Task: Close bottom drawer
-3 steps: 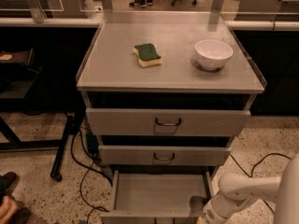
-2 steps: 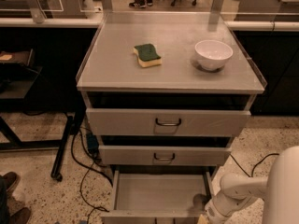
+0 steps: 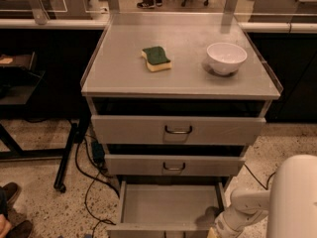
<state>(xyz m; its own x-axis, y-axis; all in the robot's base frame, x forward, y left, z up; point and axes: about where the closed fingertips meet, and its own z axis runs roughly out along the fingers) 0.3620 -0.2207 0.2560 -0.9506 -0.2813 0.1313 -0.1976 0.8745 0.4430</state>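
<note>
The bottom drawer [image 3: 168, 205] of the grey metal cabinet is pulled far out, and its plain grey tray is bare. Its front panel runs along the bottom edge of the view [image 3: 148, 230], with the handle out of sight. My white arm [image 3: 247, 209] reaches in from the lower right. The gripper [image 3: 214, 230] sits at the drawer's front right corner, mostly cut off by the bottom edge of the view. The two upper drawers, top [image 3: 177, 129] and middle [image 3: 173, 165], stand slightly out.
A green and yellow sponge [image 3: 156, 58] and a white bowl [image 3: 226, 58] sit on the cabinet top [image 3: 124, 78]. Black cables [image 3: 89, 182] lie on the speckled floor left of the cabinet. A dark table leg [image 3: 67, 152] stands at left. A shoe [image 3: 12, 227] shows at the lower left.
The view has not shifted. My arm's large white shell has come further into view at the lower right. The drawer stays open as before.
</note>
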